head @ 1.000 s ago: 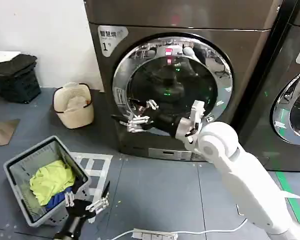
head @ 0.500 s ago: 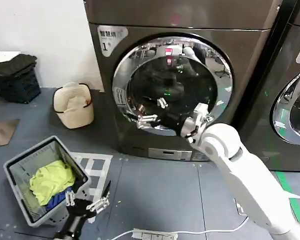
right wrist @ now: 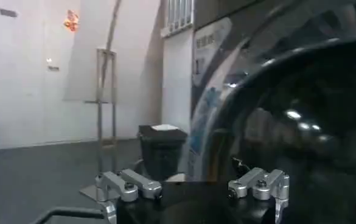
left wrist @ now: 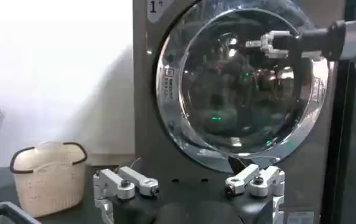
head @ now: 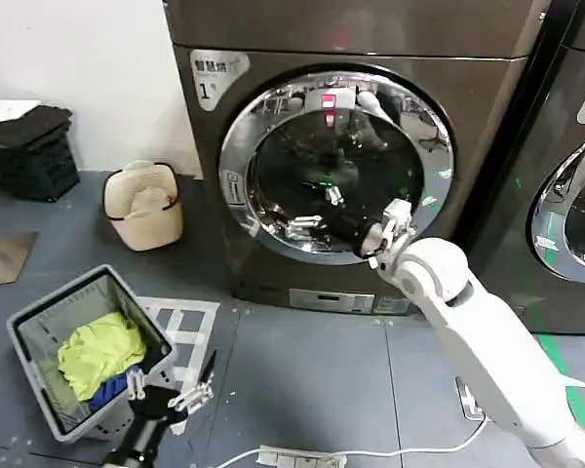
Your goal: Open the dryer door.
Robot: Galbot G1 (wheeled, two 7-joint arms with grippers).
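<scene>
1. The right gripper (head: 315,212) now sits in front of the dark glass of the dryer door (head: 236,146), at about 7 o'clock from the glass centre. One second ago it hung further toward 8 o'clock, over the chrome rim's lower-left part.
2. Its open fingers (head: 302,223) now overlap the glass instead of the rim and the bronze-grey front panel.
3. The right arm's white elbow (head: 431,270) sits a little further toward 1 o'clock in the head view than a second ago, and the black forearm looks shorter and closer to the door.
</scene>
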